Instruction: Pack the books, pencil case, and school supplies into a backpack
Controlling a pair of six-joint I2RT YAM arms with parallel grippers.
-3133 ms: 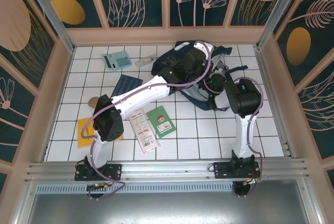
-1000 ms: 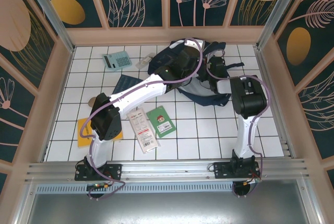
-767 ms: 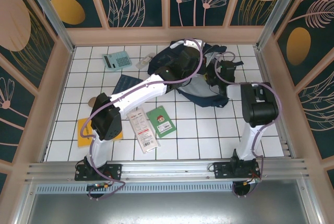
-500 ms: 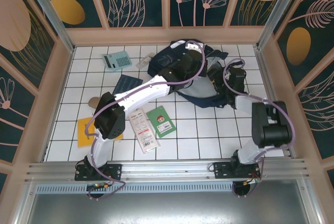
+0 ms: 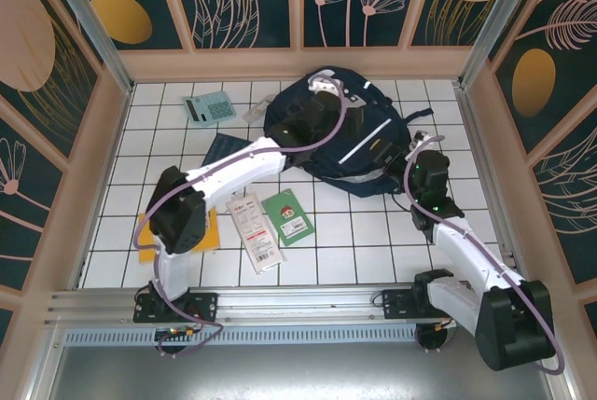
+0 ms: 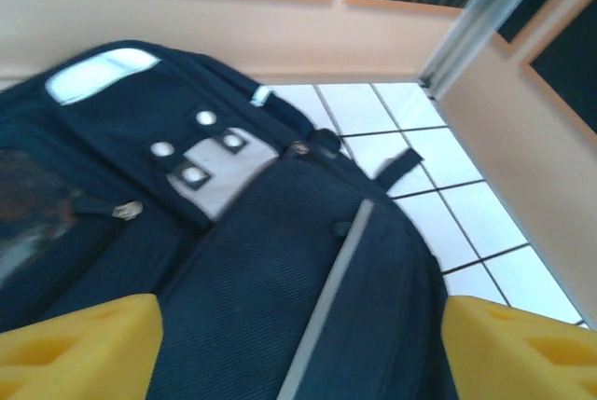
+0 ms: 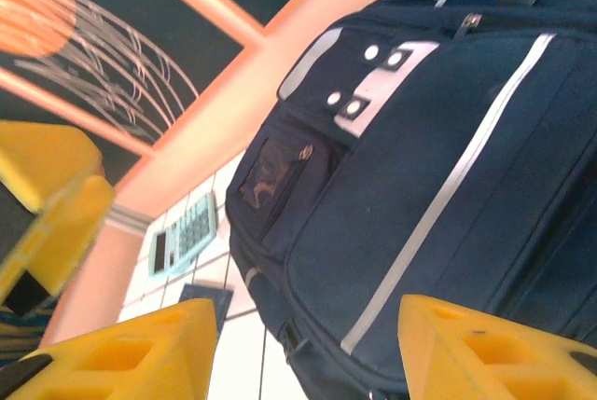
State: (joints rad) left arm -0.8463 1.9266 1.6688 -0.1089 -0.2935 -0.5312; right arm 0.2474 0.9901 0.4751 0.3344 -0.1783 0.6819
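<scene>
Nearest, on the white tiled desk (image 5: 373, 251), the long white-and-red pack (image 5: 254, 232) and the small green book (image 5: 287, 216) lay just beside each other, on the near-left side of the backpack (image 5: 373, 153) and clear of it. The orange-yellow book (image 5: 147, 240) lay further to the backpack's left, partly under the left arm.

The right claw (image 7: 303, 344) sat at the backpack's right edge. Its yellow fingers stood apart and gripped nothing, and the bag's striped front lay beyond them.

The backpack itself lay flat with its front up, showing a white reflective stripe and a grey-white patch.

The left claw (image 6: 300, 335) hung above the backpack's far-left part. Its fingers were spread wide and empty, with only navy fabric beneath them. Whether it touched the fabric could not be told.

The dark blue book (image 5: 222, 150) lay to the backpack's left, partly beneath the left arm. Farther off, the small clear packet (image 5: 261, 108) lay just beside the backpack's far-left edge, and the teal calculator (image 5: 210, 106) lay left of that.
</scene>
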